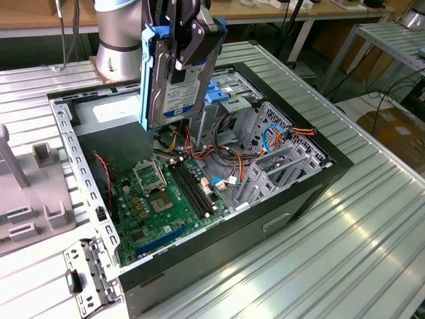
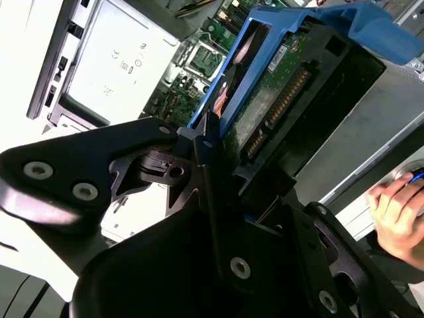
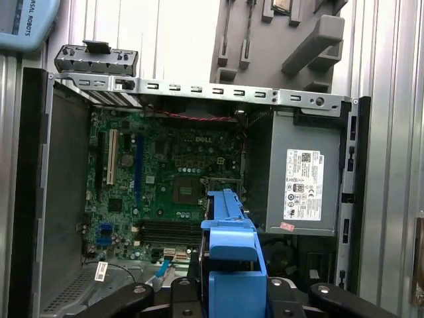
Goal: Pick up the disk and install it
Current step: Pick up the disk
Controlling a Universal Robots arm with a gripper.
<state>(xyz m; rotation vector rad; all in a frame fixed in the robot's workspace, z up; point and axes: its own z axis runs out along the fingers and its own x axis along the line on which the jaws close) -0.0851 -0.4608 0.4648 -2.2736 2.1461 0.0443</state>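
Exterior view: gripper (image 1: pixel 188 41) clamped on upper end of disk (image 1: pixel 174 93). Disk hangs on end, label side facing camera, light-blue carrier framing its edges. Disk in air above open computer case (image 1: pixel 279 219), clear of case's walls. Motherboard (image 1: pixel 159 199) exposed on case floor, below disk. Blue bracket (image 1: pixel 216 93) inside case, just behind disk. Second wrist view: disk's (image 2: pixel 278 99) circuit-board side and connector row visible; person's hand (image 2: pixel 397 212) well apart from disk.
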